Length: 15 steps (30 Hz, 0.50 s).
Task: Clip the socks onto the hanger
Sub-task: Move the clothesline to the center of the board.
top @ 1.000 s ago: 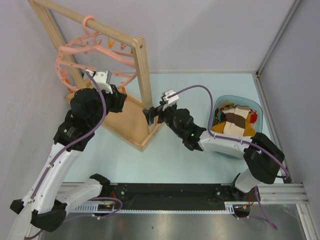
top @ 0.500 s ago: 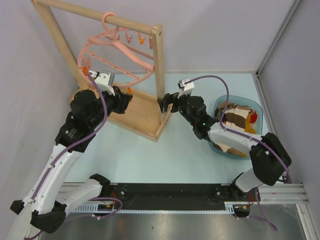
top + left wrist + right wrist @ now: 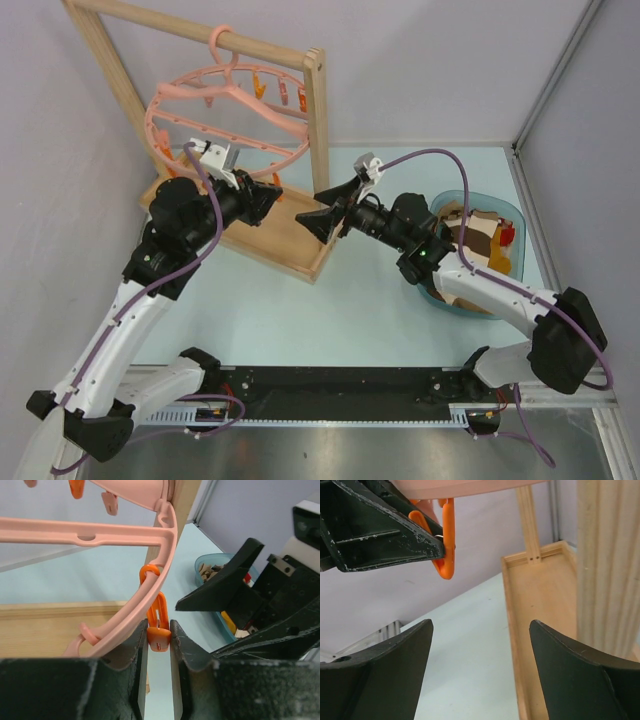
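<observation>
The left end effector (image 3: 159,631) is clamped on an orange clip (image 3: 158,624) that hangs from the near rim of the pink hanger (image 3: 172,98), its fingers pressed to the clip's two sides; half a second ago it was already closed on the clip at that rim, so neither the reach nor the pinch is new; whether the clip's mouth is sprung apart I cannot tell. The wooden rack (image 3: 318,120) stands just behind it, no longer skewed leftward as it was a second ago. Just to the right, facing it, the right end effector (image 3: 327,208) has its fingers spread wide and holds nothing; a moment ago they were also wide open beside the rack's post. The socks (image 3: 478,238) lie well behind it, heaped in the blue tub (image 3: 512,212) on the table (image 3: 300,300). By my judgement the clip is secured but no sock is fetched yet, so the right arm must go back for one.
</observation>
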Motion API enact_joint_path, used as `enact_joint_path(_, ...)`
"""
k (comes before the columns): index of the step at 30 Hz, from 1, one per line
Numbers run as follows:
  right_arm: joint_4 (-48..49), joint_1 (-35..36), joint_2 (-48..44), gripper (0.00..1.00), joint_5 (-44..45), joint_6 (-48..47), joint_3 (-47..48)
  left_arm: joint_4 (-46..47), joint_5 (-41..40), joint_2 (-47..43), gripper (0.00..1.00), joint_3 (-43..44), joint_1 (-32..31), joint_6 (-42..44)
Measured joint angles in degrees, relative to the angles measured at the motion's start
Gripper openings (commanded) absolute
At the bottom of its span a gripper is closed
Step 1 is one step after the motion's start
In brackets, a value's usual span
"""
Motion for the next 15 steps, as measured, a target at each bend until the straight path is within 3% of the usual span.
enact_joint_path(15, 8.17, 0.81, 8.09, 0.79, -9.18, 5.57, 4.66, 6.49, 3.41, 1.18, 0.05, -2.84, 0.28, -1.64)
